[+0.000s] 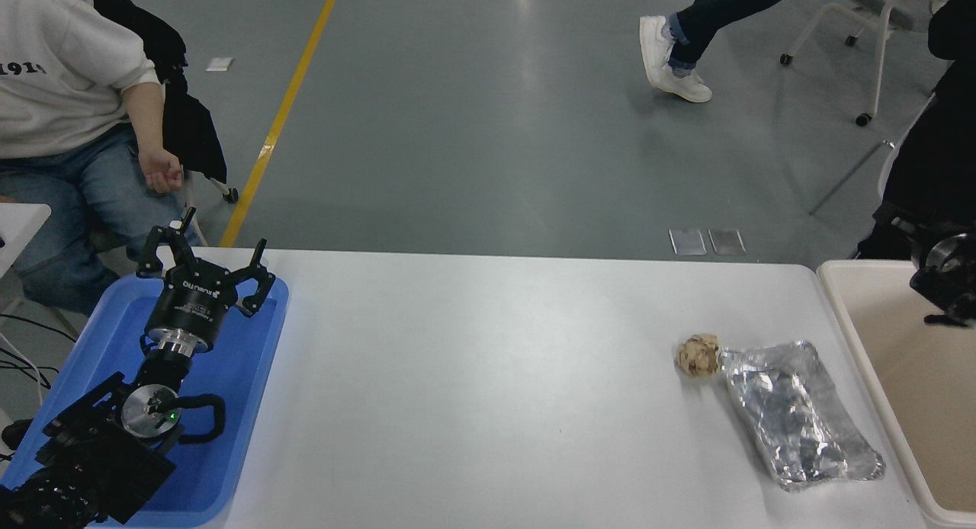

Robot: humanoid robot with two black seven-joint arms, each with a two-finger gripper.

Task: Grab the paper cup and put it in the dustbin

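No paper cup visible on the worktop (488,376); right hand (945,281) over the dustbin (846,315), grip unreadable, suggesting drop done; left hand (204,264) wide, parked.

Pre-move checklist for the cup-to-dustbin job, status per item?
1. Paper cup located: not ok, no cup in view.
2. Dustbin reachable at table's right end: ok.
3. Right arm over the dustbin's far edge: ok; its fingers: cannot tell.
4. Left gripper parked over the blue tray, open: ok.
5. Paper ball and foil bag outside the dustbin: ok.
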